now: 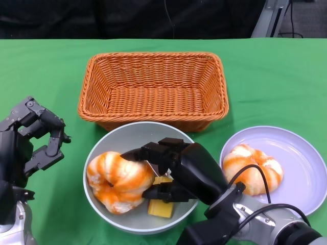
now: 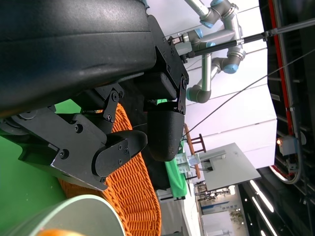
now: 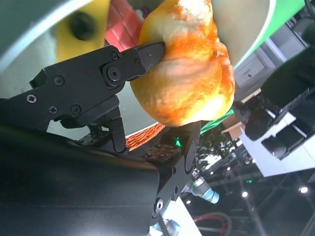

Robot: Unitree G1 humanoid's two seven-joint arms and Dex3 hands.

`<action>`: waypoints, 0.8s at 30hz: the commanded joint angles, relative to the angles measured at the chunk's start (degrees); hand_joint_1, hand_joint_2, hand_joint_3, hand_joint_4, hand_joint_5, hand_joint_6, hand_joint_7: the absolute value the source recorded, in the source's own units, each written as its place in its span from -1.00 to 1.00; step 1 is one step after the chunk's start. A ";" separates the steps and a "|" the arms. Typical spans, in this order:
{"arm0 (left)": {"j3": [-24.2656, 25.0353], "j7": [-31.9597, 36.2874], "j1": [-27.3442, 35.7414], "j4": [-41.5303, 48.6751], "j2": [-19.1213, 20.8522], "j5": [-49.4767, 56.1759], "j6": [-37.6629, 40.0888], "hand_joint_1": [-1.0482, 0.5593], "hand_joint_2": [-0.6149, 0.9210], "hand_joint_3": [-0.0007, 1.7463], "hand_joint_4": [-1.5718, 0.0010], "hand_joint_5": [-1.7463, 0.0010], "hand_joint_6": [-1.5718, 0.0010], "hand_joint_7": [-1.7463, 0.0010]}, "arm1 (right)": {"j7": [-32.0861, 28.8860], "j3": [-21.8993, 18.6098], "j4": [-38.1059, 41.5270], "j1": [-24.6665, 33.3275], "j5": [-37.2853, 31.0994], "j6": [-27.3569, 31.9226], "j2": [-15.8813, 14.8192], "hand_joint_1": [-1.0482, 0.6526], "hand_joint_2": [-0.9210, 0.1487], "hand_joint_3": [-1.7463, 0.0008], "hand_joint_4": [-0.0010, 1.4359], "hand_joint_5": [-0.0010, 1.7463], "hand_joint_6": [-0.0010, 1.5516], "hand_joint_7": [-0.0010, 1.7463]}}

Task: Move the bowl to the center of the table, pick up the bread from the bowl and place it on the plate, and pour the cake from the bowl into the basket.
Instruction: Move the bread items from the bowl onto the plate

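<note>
Inside the bowl [image 1: 104, 145], the right hand [image 1: 171, 171] grips the bread [image 1: 118, 181] beside yellow cake [image 1: 161, 205]. Behind the bowl sits the basket [image 1: 153, 87]; left of it, the left hand [image 1: 33, 140] hangs with fingers together.

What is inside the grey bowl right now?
The bowl holds an orange-and-white bread, which the right hand grips, and a yellow cake piece beside it. The hand covers the middle of the cake and part of the bowl floor, so anything else beneath it cannot be seen.

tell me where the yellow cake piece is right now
In the head view, the cake lies in the bowl, under the right hand, beside the bread.
</note>
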 commanded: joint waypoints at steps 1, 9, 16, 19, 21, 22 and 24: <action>0.12 1.11 -0.04 -0.26 0.98 0.34 0.14 0.27 0.67 0.08 -0.02 -0.83 0.05 -0.70 | 0.93 -1.26 -0.60 0.71 1.43 -0.87 0.25 0.03 -1.00 0.89 -0.15 0.85 -0.07 -0.04; -0.10 1.07 0.20 -0.53 1.13 0.60 0.56 0.26 0.68 0.06 -0.02 -0.83 0.06 -0.70 | 1.36 -3.10 -1.44 1.06 1.91 -1.64 0.76 0.03 -1.00 0.92 -0.09 0.82 -0.04 -0.05; 0.02 1.41 0.30 -0.79 1.10 0.65 0.68 0.26 0.66 0.08 -0.02 -0.83 0.05 -0.69 | 0.93 -3.75 -3.02 1.00 1.67 -1.83 0.27 0.02 -1.00 0.93 -0.07 0.83 -0.03 -0.06; 0.13 1.00 0.13 -0.21 1.39 0.52 0.36 0.24 0.67 0.07 -0.02 -0.82 0.05 -0.69 | 1.28 -4.60 -4.21 1.25 2.30 -2.19 0.16 0.02 -0.99 0.94 -0.08 0.86 -0.03 -0.05; 0.21 0.61 0.05 -0.12 1.40 0.08 0.59 0.25 0.68 0.06 -0.02 -0.82 0.05 -0.68 | 1.89 -5.30 -4.95 1.51 2.76 -2.32 0.06 0.01 -1.00 0.95 -0.09 0.86 -0.03 -0.04; 0.24 0.57 0.05 -0.20 1.37 -0.09 0.89 0.25 0.68 0.06 -0.02 -0.82 0.05 -0.68 | 2.22 -5.61 -5.42 1.65 2.94 -2.40 -0.08 0.01 -1.00 0.95 -0.10 0.85 -0.04 -0.04; 0.25 0.66 0.07 -0.21 1.44 -0.06 1.02 0.25 0.68 0.05 -0.02 -0.81 0.05 -0.67 | 2.12 -6.03 -6.27 1.90 3.06 -2.76 -0.39 0.02 -0.99 0.96 -0.08 0.83 -0.05 -0.04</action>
